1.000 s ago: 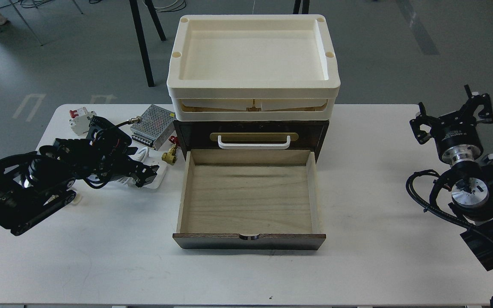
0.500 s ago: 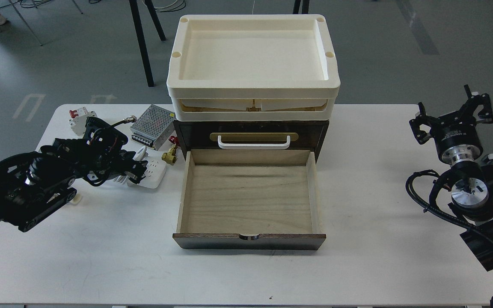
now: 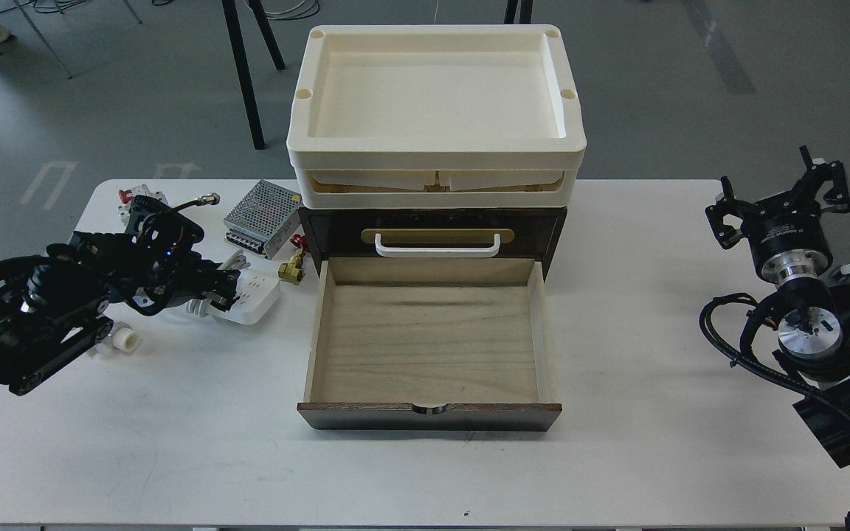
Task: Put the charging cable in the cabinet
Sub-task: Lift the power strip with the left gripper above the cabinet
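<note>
Head view showed the cable (image 3: 251, 295) at left of the frame, beside the cabinet (image 3: 432, 228), touching the left gripper (image 3: 222, 291). Whether its fingers pinched it, I cannot tell. The right gripper (image 3: 779, 199), at right, was spread, holding nothing.

head view, looking down, table (image 3: 617, 332) fairly near
</note>
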Controlling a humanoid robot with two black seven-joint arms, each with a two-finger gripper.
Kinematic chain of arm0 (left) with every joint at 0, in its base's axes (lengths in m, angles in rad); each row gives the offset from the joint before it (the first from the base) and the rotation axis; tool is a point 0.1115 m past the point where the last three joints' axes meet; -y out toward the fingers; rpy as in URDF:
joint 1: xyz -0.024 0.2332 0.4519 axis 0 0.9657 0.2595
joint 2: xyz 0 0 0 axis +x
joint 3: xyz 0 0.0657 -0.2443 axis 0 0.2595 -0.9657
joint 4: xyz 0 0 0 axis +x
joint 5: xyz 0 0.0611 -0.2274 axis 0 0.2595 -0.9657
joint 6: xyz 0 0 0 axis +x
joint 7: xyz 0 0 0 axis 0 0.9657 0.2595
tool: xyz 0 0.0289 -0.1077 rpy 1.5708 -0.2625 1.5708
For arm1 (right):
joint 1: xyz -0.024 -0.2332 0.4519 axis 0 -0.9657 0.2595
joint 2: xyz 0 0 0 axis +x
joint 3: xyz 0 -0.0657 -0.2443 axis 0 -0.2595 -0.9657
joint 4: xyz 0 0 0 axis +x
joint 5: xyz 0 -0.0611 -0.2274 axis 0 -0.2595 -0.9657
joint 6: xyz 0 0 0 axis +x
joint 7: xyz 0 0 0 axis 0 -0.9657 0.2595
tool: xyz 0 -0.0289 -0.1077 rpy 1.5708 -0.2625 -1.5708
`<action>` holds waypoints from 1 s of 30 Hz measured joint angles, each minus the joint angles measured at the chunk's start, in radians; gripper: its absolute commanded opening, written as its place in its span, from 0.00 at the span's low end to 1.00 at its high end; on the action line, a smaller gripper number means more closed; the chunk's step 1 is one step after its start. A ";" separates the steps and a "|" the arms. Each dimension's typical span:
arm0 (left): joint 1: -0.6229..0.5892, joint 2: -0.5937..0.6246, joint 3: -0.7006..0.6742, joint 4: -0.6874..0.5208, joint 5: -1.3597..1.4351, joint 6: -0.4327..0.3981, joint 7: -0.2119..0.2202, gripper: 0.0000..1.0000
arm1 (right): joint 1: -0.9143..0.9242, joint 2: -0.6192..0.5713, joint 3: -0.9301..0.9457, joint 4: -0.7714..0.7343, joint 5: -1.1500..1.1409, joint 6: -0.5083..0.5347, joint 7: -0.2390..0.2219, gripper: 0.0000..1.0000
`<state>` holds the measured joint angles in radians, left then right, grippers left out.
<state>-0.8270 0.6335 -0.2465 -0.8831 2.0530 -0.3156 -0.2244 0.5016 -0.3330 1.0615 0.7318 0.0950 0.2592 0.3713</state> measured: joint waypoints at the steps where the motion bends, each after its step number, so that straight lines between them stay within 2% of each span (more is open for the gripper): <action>1: -0.005 0.025 -0.002 -0.028 -0.013 -0.003 -0.001 0.04 | 0.000 0.000 0.000 0.000 0.000 0.000 0.000 1.00; 5: -0.045 0.137 -0.007 -0.138 -0.092 -0.037 -0.004 0.04 | 0.000 0.000 0.000 0.000 0.000 0.000 0.000 1.00; 8: -0.095 0.198 -0.008 -0.168 -0.149 -0.054 -0.015 0.04 | 0.000 0.000 0.000 0.000 0.000 0.000 0.000 1.00; 13: -0.226 0.290 -0.008 -0.173 -0.174 -0.072 -0.104 0.04 | 0.000 0.000 0.000 0.000 0.000 0.000 0.000 1.00; 16: -0.341 0.324 -0.010 -0.175 -0.189 -0.107 -0.135 0.04 | 0.000 0.000 0.000 -0.001 0.000 0.000 0.000 1.00; 19: -0.454 0.334 -0.015 -0.206 -0.211 -0.148 -0.143 0.04 | 0.000 0.000 0.000 -0.002 0.000 0.000 0.000 1.00; 23: -0.609 0.337 -0.020 -0.307 -0.221 -0.171 -0.142 0.03 | 0.000 0.000 0.000 -0.002 -0.002 0.000 0.000 1.00; 30: -0.755 0.274 -0.025 -0.576 -0.222 -0.173 -0.132 0.02 | 0.000 0.000 0.000 -0.005 -0.007 0.000 0.000 1.00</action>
<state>-1.5820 0.9079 -0.2714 -1.4595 1.8312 -0.4887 -0.3569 0.5016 -0.3330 1.0614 0.7273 0.0876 0.2592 0.3713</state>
